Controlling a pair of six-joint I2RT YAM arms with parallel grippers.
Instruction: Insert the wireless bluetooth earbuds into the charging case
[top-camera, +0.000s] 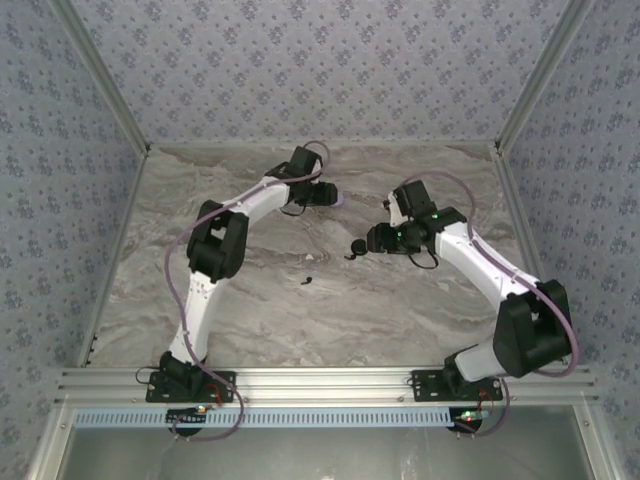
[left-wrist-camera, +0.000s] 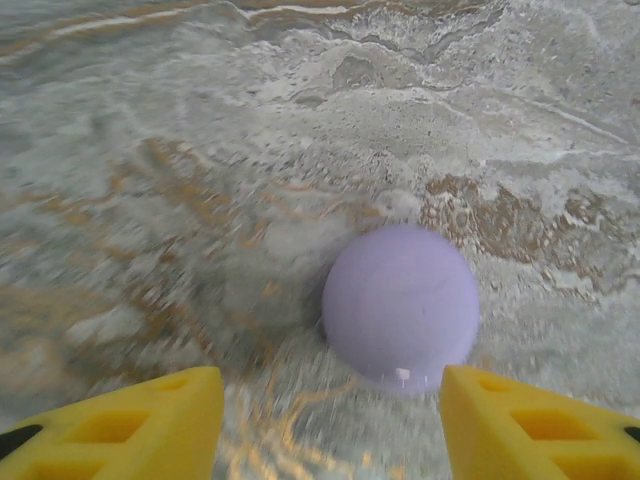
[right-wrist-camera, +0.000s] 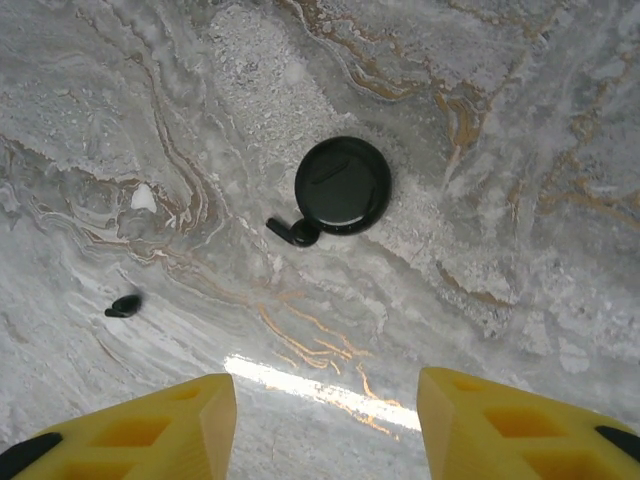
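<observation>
Arm bases (top-camera: 190, 378): bolted to the rail at the near edge, left and right, so both arms reach out over the same patch of worktop (top-camera: 250, 310).

Loose black earbud (top-camera: 308, 280): lies alone on the marbled surface, nearest the bases and well apart from its case. From the right wrist it sits off to the left (right-wrist-camera: 124, 305), outside the line of the fingers.

Black case (right-wrist-camera: 343, 185): a round dark disc lying flat, also seen from above (top-camera: 357, 248). I cannot tell whether a lid covers it.

Second black earbud (right-wrist-camera: 295, 232): touching the case's rim on its near-left side, outside it rather than seated.

Right end effector (right-wrist-camera: 325, 385): yellow fingers (right-wrist-camera: 500, 420) spread apart with nothing between them, hanging above the case with the case ahead of the gap. To my eye it is placed to come down on that bud or the case.

Left end effector (left-wrist-camera: 330, 385): jaws parted and empty, low over the surface.

Lavender case (left-wrist-camera: 400, 305): a smooth round dome just beyond the fingertips, toward the right finger. What is inside it is hidden.

Task standing: both black buds are out of their case, so that half looks undone.

Risk: the buds are tiny and rounded, and I would expect a pinch to skid them across the slick stone.
</observation>
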